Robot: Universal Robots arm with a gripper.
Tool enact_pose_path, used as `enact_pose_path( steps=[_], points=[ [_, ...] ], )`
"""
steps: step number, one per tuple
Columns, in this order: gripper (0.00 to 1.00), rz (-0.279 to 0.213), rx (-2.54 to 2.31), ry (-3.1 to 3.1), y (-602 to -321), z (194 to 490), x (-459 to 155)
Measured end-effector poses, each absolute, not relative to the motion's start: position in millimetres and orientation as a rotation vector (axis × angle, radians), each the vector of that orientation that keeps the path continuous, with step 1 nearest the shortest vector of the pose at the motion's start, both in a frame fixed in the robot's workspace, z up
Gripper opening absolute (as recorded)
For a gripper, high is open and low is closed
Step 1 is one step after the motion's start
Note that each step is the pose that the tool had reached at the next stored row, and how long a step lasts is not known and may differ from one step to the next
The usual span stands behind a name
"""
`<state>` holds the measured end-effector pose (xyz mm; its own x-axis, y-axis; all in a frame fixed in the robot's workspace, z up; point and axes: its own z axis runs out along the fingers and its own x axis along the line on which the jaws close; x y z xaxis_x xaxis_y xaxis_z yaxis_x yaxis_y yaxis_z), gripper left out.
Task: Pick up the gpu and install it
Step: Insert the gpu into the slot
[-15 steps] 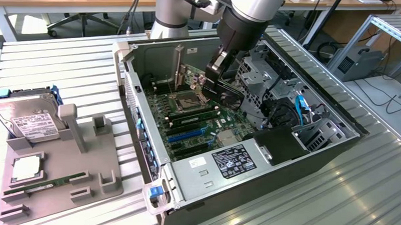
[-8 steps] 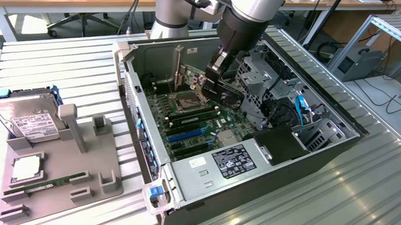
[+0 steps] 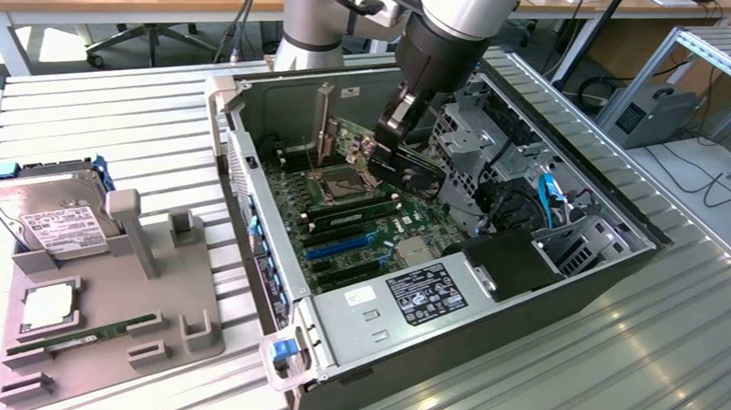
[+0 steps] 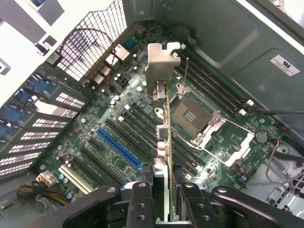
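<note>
an open desktop computer case is seen lying on its side on a slatted metal table, with its green motherboard exposed. a robot arm is reached down into the case from above. the gripper is clenched on the gpu, which is held upright on its edge inside the case, above the motherboard and just beside the square cpu socket.

in the wrist view, the gpu is seen edge-on as a thin line running away from the camera, with its silver metal bracket at the far end. the two black fingers of the gripper are pressed against either face of the card. the cpu socket lies to one side of the card and a long blue slot is seen well off to the other side. whether the card's lower edge touches the board cannot be told.

on the exterior view's left, a grey holder tray is set on the table, well apart from the gripper. a silver hard drive with a white label and a slim green memory stick are held in it.
</note>
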<state>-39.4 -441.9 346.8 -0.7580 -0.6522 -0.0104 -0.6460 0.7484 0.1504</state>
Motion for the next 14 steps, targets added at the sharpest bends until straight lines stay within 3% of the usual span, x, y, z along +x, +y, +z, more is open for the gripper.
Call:
enact_pose_path(
  steps=[14],
  points=[
    [0.27,-0.224,1.105,-2.885,-441.9,346.8,-39.4]
  ],
)
